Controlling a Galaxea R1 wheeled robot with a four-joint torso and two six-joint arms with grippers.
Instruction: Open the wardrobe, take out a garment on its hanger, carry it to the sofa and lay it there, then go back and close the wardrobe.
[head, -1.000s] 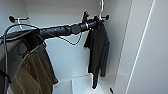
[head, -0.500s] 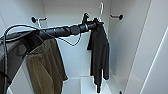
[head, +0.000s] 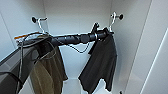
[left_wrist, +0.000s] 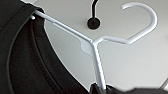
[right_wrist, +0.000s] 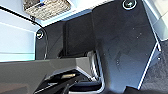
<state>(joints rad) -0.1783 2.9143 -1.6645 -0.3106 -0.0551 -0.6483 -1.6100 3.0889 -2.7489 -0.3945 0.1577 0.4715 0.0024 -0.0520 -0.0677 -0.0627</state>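
1. Fingers: left gripper (head: 106, 32) sits at the shirt's collar, at 1 o'clock in the head view. In the left wrist view, dark fingertips (left_wrist: 100, 88) look clamped on the lower bar of the hanger (left_wrist: 93, 46). Judged, not certain; the contact is mostly cut off at the edge.
2. Right gripper: its fingers are wide apart.
3. Hanger: white. Its hook (left_wrist: 142, 22) looks clear of the black wall hook (left_wrist: 93, 23), with open white wall between them. So it seems lifted off, or nearly so.
4. Shirt (head: 101, 65): black tee, draped on the hanger, hanging from the arm's end toward 5 o'clock, inside the wardrobe (head: 75, 15).
5. Left arm (head: 75, 39): stretched across the cabinet from 9 o'clock to the hanger.
6. Jacket (head: 48, 72): olive, at 8 o'clock, on its own hanger from the hook (head: 35, 19) at 11 o'clock. Untouched.
7. Step: take-out, with the doors already open. Next move calls for drawing the hanger straight out, keeping its hook clear of the right-hand wall hook (head: 120, 16) and the hem off the door edge at 3 o'clock.
8. Surroundings: plain white panels and a white floor inside. Right wrist view has a woven basket (right_wrist: 46, 8) on a pale surface.
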